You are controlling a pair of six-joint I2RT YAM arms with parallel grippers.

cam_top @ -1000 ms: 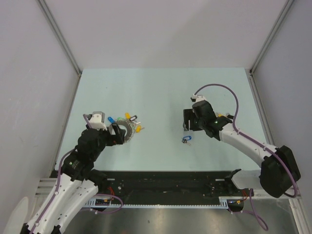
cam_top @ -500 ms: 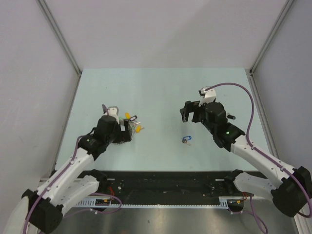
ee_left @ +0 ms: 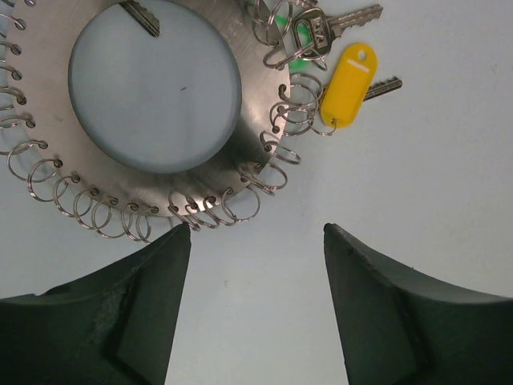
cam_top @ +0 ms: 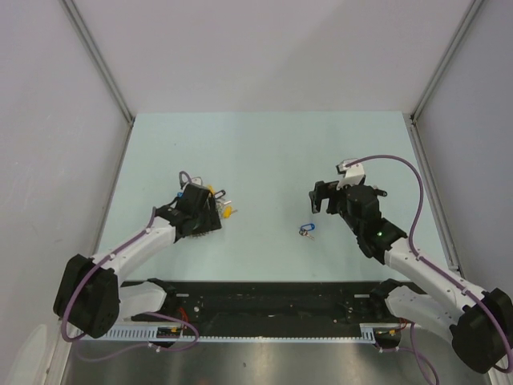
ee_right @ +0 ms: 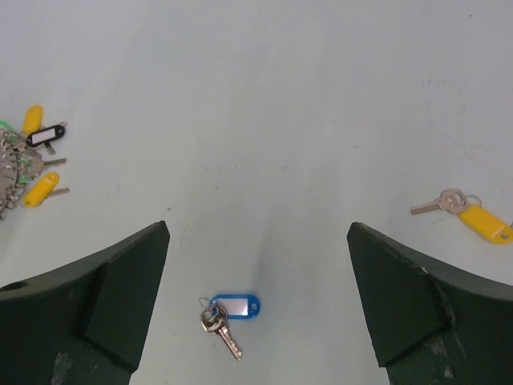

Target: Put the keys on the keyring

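Steel keyring: a flat disc with a round hole and small wire loops along its rim. It lay on the pale green table, toward 9 o'clock in the overhead view.

- Yellow-tagged key: lay against the loops at 3 o'clock of the ring.
- Green-tagged key: lay at 2 o'clock of the ring, partly under other keys.
- Left gripper: hovered at the ring's 5 o'clock rim, fingers apart, only bare table between them.
- Blue-tagged key: lay loose at 6 o'clock in the right wrist view, well apart from the ring.
- Right gripper: hung above the blue-tagged key, fingers spread wide, holding nothing.
- Second yellow-tagged key: lay loose at 3 o'clock in the right wrist view.
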